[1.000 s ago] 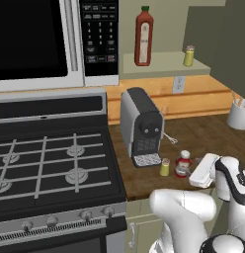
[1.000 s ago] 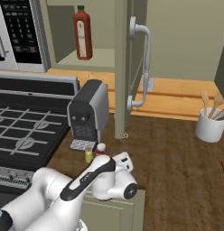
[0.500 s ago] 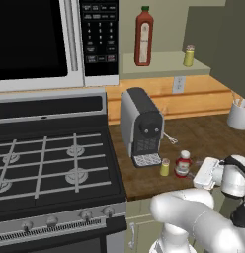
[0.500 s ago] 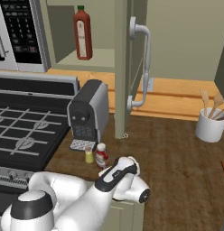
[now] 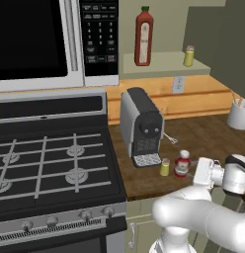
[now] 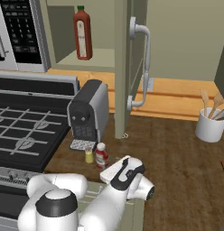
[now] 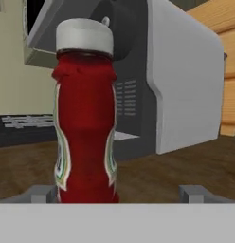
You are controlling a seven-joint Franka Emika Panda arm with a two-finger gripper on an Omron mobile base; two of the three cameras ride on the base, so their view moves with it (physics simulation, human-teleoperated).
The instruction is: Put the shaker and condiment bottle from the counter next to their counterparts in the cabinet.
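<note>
Even, flat rendered light, soft faint shadows, no glare, slightly blurry textures.

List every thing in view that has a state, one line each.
Condiment bottle: upright on the counter, capped.
Shaker: upright beside it.
Gripper: open, fingers either side of the condiment bottle's base.
Cabinet: door open.
Tall bottle: upright on the shelf.
Twin shaker: upright on the shelf.
</note>
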